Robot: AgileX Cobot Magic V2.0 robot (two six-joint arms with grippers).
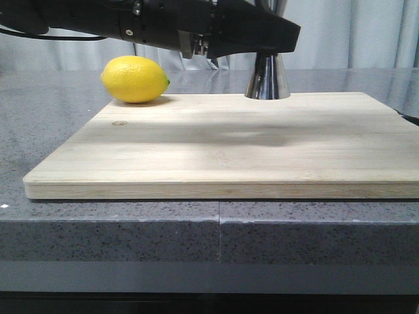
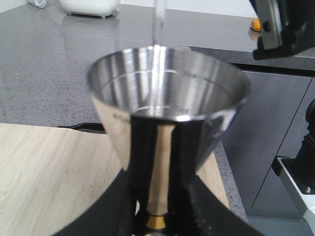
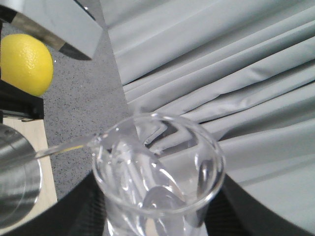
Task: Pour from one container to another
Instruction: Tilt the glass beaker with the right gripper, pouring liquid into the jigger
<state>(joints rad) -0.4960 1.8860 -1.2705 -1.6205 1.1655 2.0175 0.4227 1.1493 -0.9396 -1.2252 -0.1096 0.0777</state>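
A yellow lemon (image 1: 135,79) lies at the far left corner of the wooden cutting board (image 1: 229,147). Right of it, held above the board, is the steel jigger (image 2: 167,123); the left gripper (image 2: 160,209) is closed around its narrow waist. A thin stream of clear liquid (image 2: 156,54) falls into its cup. The glass beaker (image 3: 157,172) is tilted, lip toward the jigger, gripped by the right gripper (image 3: 162,216).

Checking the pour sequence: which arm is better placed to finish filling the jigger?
Right. Its end effector holds the tilted beaker, a thin stream already falling into the jigger. The left end effector only grips the jigger's waist, steadying it.
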